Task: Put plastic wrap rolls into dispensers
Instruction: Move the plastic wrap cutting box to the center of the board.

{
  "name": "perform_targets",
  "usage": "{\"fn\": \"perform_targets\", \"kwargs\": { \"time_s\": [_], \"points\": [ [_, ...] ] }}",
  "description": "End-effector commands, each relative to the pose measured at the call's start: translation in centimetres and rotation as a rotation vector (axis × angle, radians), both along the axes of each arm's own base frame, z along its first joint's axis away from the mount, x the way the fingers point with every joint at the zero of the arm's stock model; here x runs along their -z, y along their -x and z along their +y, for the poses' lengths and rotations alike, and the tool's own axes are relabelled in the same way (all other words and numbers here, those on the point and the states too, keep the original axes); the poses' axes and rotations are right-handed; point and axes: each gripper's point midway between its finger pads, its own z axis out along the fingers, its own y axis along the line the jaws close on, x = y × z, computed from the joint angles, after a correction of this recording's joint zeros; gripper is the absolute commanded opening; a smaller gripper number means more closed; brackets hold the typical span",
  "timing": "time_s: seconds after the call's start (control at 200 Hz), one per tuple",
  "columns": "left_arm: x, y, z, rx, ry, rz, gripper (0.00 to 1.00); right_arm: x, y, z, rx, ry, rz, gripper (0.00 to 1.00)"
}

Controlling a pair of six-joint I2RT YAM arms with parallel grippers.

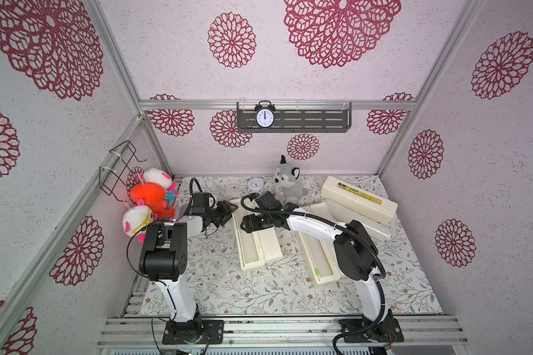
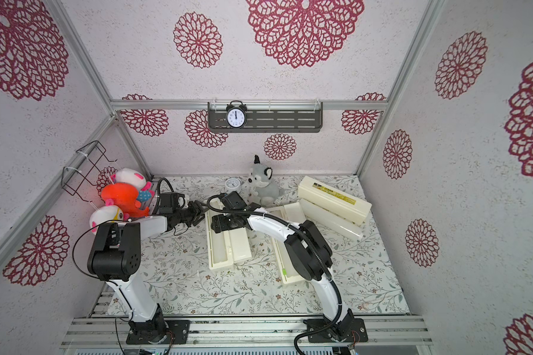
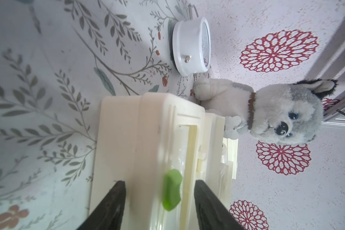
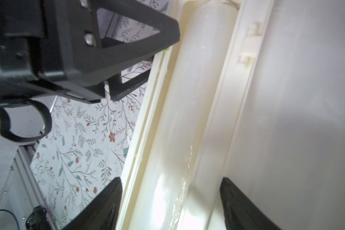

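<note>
worktop (image 1: 259,292): floral sheet; flower-print walls (image 1: 173,67).
left tool (image 3: 158,182): part-open astride dispenser (image 3: 127,129) rim; grip unclear.
right tool (image 4: 170,179): spread wide around roll (image 4: 187,119) lying in that dispenser.
hidden: second dispenser (image 1: 322,261) partly under right arm (image 1: 311,226).

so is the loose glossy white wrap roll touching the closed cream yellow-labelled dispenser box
Touching. In both top views the roll lies flush against the closed dispenser, no gap between them.

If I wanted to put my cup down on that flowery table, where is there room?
Bare: the front strip of the table, nearer than the middle dispenser and the right open dispenser; also the near right corner. Crowded: the back, with small clock, plush husky, closed dispenser and loose roll.
</note>
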Motion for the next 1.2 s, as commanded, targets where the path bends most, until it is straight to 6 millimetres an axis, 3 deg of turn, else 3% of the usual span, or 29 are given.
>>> {"fn": "perform_targets", "kwargs": {
  "time_s": [0.0,0.405,0.52,0.63,0.826,0.926,1.036,1.196],
  "points": [
    [1.2,0.4,0.0,0.04,-0.01,0.031,0.59,-0.3,3.8,4.1,-0.135,-0.141,0.119,0.78],
    [-0.5,1.3,5.6,-0.05,-0.066,0.021,0.59,-0.1,2.6,7.4,-0.165,-0.196,0.147,0.79],
    [-1.3,1.5,6.5,-0.062,-0.106,0.014,0.61,-1.4,2.6,6.8,-0.165,-0.192,0.111,0.82],
    [-2.6,1.5,7.6,-0.083,-0.164,0.007,0.64,-3.9,2.4,5.1,-0.139,-0.182,0.034,0.85],
    [-6.7,1.4,8.7,-0.099,-0.248,-0.04,0.71,-8.0,1.2,0.8,-0.067,-0.172,-0.075,0.88],
    [-9.1,1.6,7.9,-0.086,-0.267,-0.079,0.73,-8.6,0.4,-2.3,-0.012,-0.115,-0.119,0.89],
    [-10.5,1.9,4.7,-0.024,-0.279,-0.109,0.75,-8.4,-0.2,-6.7,0.062,-0.065,-0.134,0.9],
    [-11.4,2.2,-1.8,0.073,-0.235,-0.142,0.75,-7.8,-0.4,-15.7,0.216,0.05,-0.151,0.9]
  ]
}}
